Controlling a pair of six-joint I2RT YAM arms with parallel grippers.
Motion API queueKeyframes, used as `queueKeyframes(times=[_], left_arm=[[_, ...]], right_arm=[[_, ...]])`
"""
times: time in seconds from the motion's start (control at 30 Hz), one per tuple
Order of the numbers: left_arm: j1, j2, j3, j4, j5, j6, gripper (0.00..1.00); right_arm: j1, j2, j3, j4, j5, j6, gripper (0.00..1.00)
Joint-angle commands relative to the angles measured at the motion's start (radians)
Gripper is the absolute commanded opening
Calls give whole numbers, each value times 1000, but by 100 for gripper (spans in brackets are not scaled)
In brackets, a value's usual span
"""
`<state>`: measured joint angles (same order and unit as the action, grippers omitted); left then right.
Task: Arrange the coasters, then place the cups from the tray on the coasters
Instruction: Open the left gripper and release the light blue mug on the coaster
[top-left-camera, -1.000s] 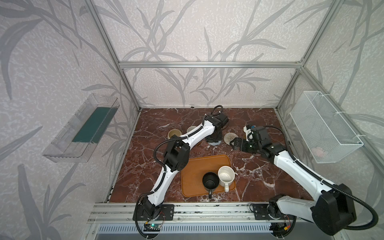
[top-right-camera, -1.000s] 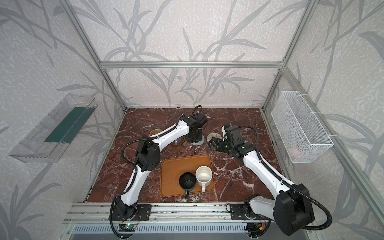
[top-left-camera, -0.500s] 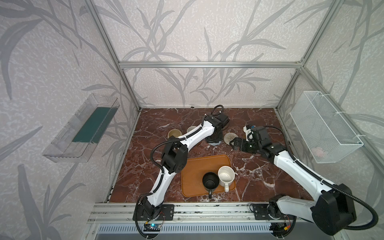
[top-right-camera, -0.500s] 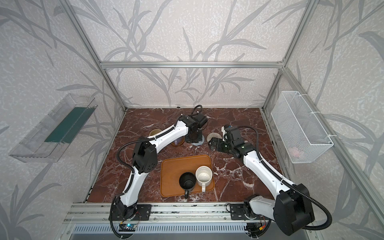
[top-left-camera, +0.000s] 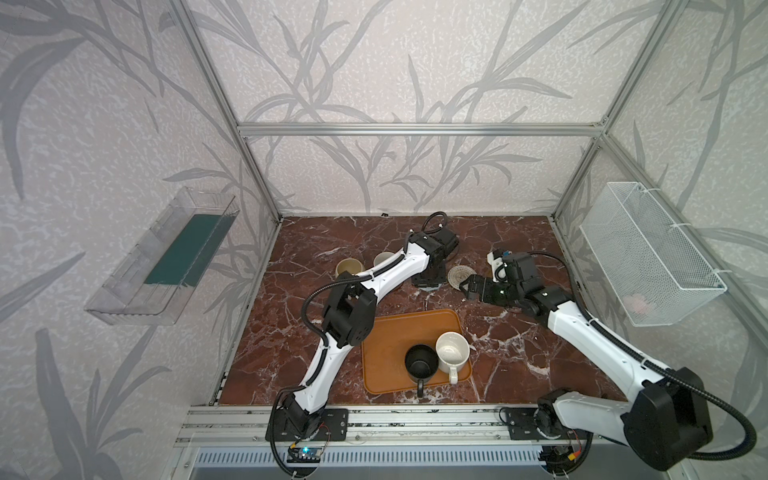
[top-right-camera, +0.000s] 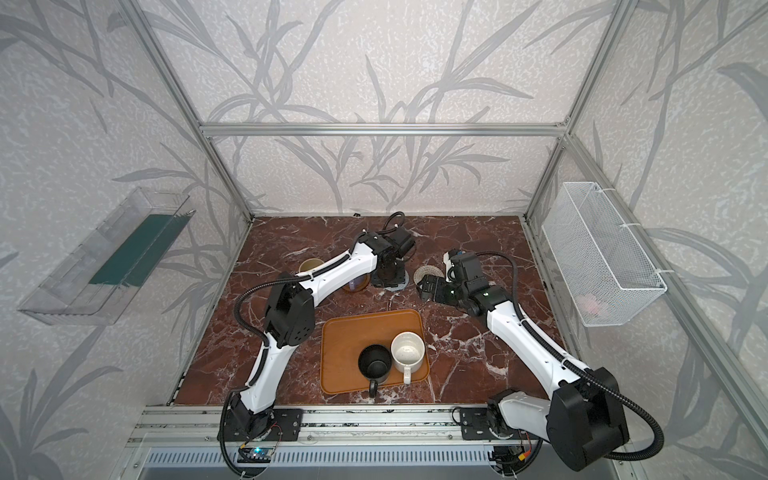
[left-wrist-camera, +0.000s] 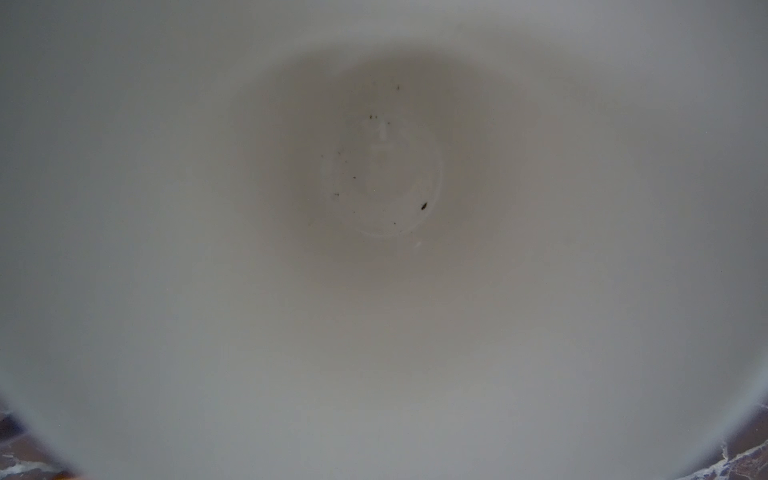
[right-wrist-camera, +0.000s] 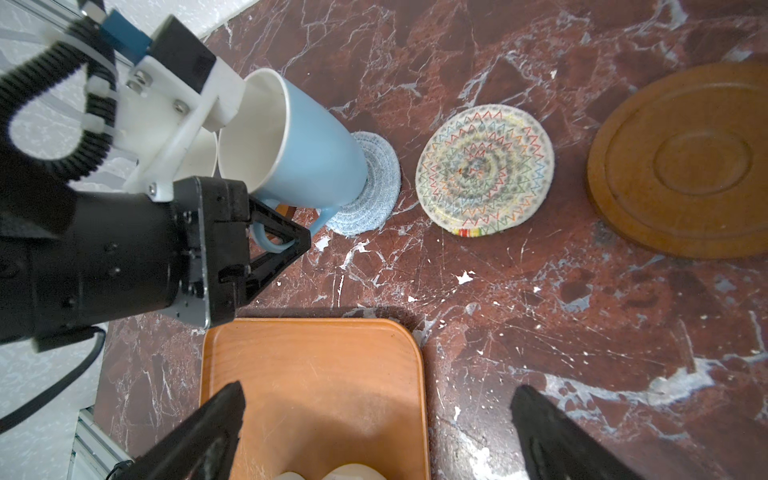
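My left gripper (right-wrist-camera: 286, 241) is shut on the handle of the light blue cup (right-wrist-camera: 299, 158), whose base rests on the blue-grey woven coaster (right-wrist-camera: 370, 195). The cup's white inside fills the left wrist view. Beside it lie the cream woven coaster (right-wrist-camera: 484, 170) (top-left-camera: 460, 275) and a smooth brown coaster (right-wrist-camera: 685, 162). My right gripper (right-wrist-camera: 378, 399) (top-left-camera: 467, 286) hangs open over the far corner of the tray (top-left-camera: 390, 332). On the tray stand the black cup (top-left-camera: 420, 363) and the white cup (top-left-camera: 452, 351). The beige cup (top-left-camera: 348, 267) stands far left; the lavender cup (top-left-camera: 382, 259) is partly hidden behind the left arm.
A clear wall bin (top-left-camera: 166, 257) hangs on the left wall and a white wire basket (top-left-camera: 648, 257) on the right. Metal frame posts edge the marble floor (top-left-camera: 519, 353). The left arm (top-left-camera: 353, 307) reaches across the floor left of the tray.
The left arm's elbow has swayed slightly. Both grippers and all the cups stay where they were.
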<state>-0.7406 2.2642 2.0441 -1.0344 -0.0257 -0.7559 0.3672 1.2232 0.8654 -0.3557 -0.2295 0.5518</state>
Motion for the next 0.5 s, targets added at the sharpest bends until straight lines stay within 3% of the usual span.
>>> queueKeyframes(times=[0.0,0.1,0.3,0.47], left_arm=[[-3,-34,-17,27,-20,-16,9],[-5,-34,-27,28,-30,-13,11],[-6,-34,-37,31,-39,-8,23],[-6,-41,-43,38,-25,-7,43]], right_arm=[[-4,-8,-16,10,-4,-1,99],[-3,-10,-16,8,-5,-1,99],[-4,-17,-20,6,-1,-2,99],[-4,-20,-20,3,-3,-1,99]])
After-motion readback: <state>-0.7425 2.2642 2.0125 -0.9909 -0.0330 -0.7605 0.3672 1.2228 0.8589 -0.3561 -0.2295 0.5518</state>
